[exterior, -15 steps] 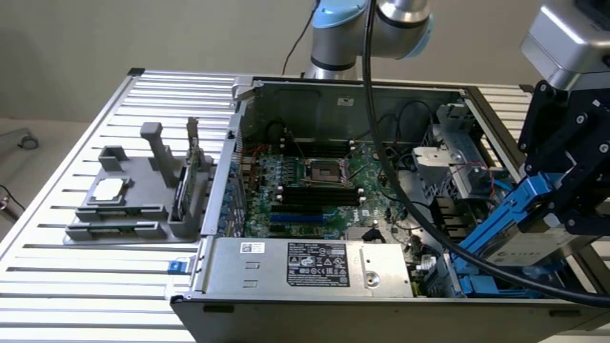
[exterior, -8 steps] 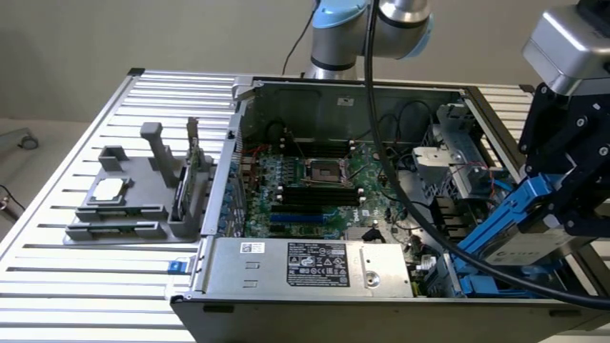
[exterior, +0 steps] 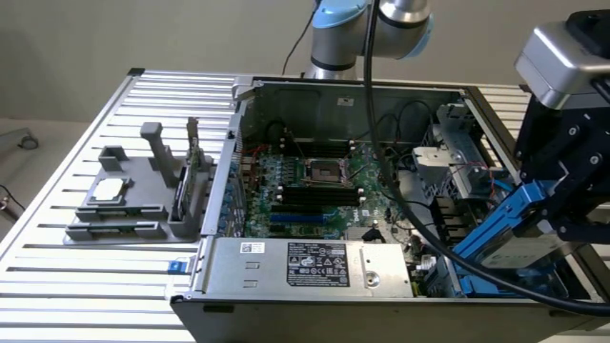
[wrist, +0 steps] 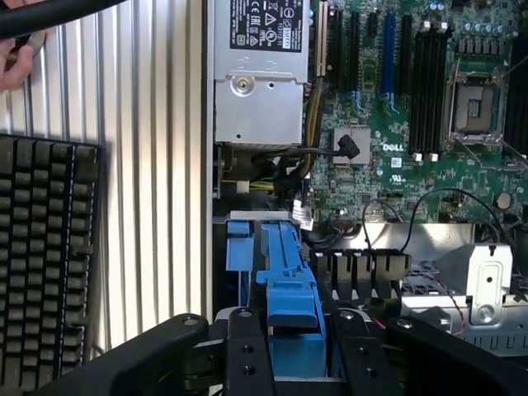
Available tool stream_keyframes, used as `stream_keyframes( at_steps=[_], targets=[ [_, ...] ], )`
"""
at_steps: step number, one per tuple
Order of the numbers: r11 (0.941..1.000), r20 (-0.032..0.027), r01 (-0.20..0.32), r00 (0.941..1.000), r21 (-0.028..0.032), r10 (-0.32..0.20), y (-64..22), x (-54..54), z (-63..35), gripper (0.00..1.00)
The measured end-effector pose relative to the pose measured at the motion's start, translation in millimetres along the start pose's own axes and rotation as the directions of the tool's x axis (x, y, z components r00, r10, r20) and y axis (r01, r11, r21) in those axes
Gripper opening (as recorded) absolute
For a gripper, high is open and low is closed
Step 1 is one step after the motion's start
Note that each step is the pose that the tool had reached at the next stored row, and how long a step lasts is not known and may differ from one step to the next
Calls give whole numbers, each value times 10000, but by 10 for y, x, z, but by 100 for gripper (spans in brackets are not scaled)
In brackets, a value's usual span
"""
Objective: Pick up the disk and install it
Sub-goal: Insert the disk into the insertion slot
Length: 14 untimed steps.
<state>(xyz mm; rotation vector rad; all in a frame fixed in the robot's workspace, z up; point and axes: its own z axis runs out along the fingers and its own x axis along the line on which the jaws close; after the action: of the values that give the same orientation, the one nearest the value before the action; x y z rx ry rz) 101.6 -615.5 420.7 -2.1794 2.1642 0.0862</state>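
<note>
Gripper [exterior: 564,211] clamped partway shut on the blue-carrier disk [exterior: 515,246], long axis slanting from the jaws toward 7 o'clock, lower end at the drive bay [exterior: 456,280] in the computer case's [exterior: 286,321] 4 o'clock corner.

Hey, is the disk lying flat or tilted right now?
Tilted. Held by the gripper, the disk slants down toward a corner of the open computer case.

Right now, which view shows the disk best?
The exterior view: the disk hangs tilted in the hand above the open computer case, its metal face and blue carrier both visible. The wrist view shows it edge-on, a blue strip between the fingers.
</note>
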Motion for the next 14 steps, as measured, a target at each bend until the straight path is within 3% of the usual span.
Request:
stream_keyframes(
  at_steps=[6,7,9,10,14],
  targets=[
    [10000,0,0,10000,-2,0,0,5,56,33],
    [10000,0,0,10000,-3,0,0,5,62,40],
    [10000,2,0,10000,-3,0,0,7,79,40],
    [10000,3,0,10000,-4,0,1,8,87,47],
    [10000,10,-1,10000,-8,1,1,11,120,47]
  ],
)
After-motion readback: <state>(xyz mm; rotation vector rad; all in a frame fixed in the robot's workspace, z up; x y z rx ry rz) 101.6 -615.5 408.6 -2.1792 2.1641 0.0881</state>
